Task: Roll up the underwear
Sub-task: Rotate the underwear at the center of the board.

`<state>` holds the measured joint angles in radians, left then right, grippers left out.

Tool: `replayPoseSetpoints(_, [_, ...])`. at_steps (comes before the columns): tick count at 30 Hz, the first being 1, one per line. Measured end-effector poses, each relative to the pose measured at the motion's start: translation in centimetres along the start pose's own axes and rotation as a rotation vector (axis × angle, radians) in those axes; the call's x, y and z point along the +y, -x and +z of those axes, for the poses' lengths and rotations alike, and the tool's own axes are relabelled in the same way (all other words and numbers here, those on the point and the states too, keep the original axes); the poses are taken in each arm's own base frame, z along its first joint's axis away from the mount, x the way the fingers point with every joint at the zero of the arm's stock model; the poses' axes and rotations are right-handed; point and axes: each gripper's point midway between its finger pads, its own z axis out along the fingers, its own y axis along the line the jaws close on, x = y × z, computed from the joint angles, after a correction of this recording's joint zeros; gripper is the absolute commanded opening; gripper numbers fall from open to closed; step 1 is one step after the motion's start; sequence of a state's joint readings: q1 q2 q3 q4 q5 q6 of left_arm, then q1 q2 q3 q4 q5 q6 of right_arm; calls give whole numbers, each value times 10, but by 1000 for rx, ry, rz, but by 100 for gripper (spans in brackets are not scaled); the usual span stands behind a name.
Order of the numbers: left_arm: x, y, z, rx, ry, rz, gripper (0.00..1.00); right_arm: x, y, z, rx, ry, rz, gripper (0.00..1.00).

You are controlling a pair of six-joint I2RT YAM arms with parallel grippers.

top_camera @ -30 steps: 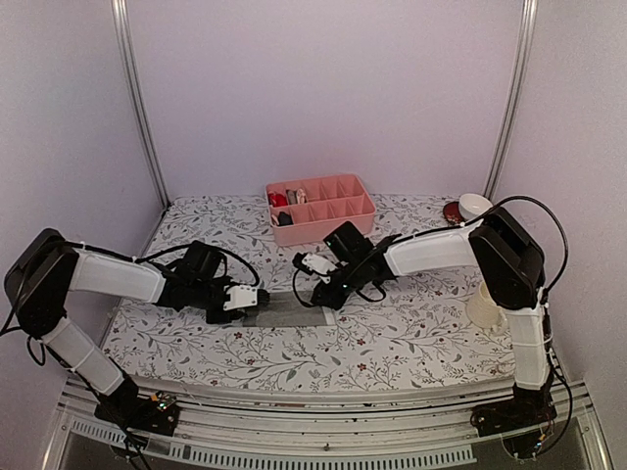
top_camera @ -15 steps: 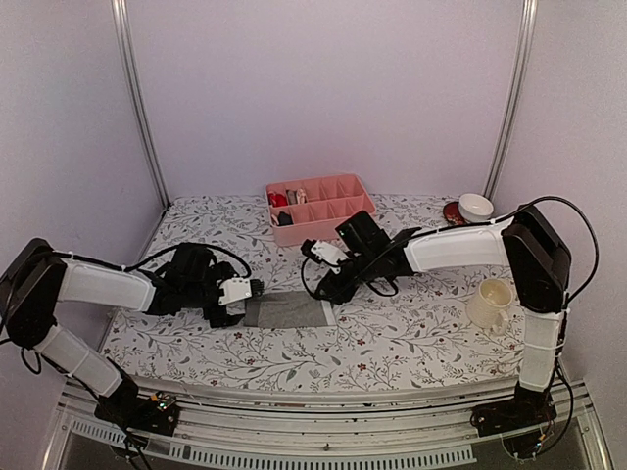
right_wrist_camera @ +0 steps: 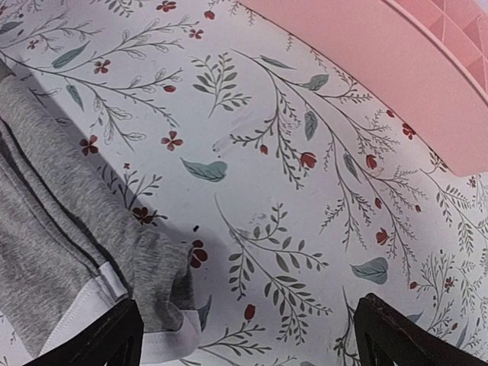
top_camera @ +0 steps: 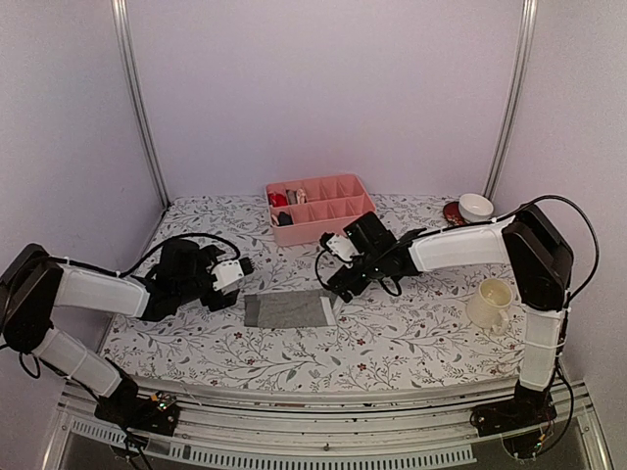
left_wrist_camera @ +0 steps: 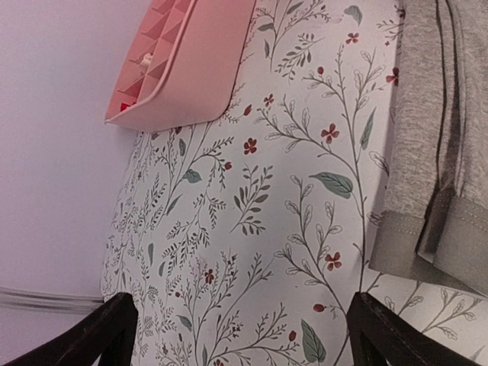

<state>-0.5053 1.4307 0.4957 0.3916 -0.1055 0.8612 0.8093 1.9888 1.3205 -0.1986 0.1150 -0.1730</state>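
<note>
Left tool [left_wrist_camera: 248, 335] is open, its fingers spread wide with nothing between them, and it sits just beside the left end of the underwear [top_camera: 286, 309] without touching the cloth. Right tool [right_wrist_camera: 252, 332] is likewise open and empty, positioned near the right end of the garment, slightly behind it and apart from it. The underwear lies flat on the floral bench [top_camera: 411, 338], midway between the two tools and in front of the pink tray [top_camera: 328, 223]. It is folded into a narrow grey strip. The long axis of the strip runs left to right, roughly parallel to the near edge of the bench, with the right end sitting slightly farther back. The pale waistband [right_wrist_camera: 80, 309] forms the right end and points toward the right tool. The stitched hem [left_wrist_camera: 404, 244] forms the left end and points toward the left tool. Lengthwise fold lines run along the strip. A cream mug [top_camera: 488, 302] stands well to the right, and a white bowl [top_camera: 476, 206] sits at the far right corner.
</note>
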Motion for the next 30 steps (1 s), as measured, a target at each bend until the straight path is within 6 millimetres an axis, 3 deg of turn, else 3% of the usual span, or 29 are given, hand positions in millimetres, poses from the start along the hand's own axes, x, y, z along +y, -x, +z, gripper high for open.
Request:
replayPoseSetpoints(6, [13, 0, 0, 1, 61, -15, 98, -17, -9, 8, 44, -84, -2, 99])
replayPoseSetpoints(10, [21, -6, 3, 23, 102, -35, 98, -13, -24, 22, 111, -82, -23, 99])
replayPoseSetpoints(13, [26, -13, 4, 49, 123, -57, 99, -4, -25, 22, 135, -67, -44, 99])
replayPoseSetpoints(16, [33, -19, 3, 64, 149, -81, 99, 20, -28, 16, 167, -33, -89, 99])
replayPoseSetpoints(21, [51, -34, 1, 98, 206, -146, 98, 109, -31, -4, 201, 104, -194, 99])
replayPoseSetpoints(25, [65, -42, 1, 111, 239, -196, 98, 158, -41, -30, 264, 153, -234, 99])
replayPoseSetpoints(27, [71, -43, 0, 112, 253, -218, 98, 164, -39, -41, 287, 129, -229, 99])
replayPoseSetpoints(30, [76, -45, 0, 111, 263, -243, 98, 150, -20, -49, 279, 65, -189, 99])
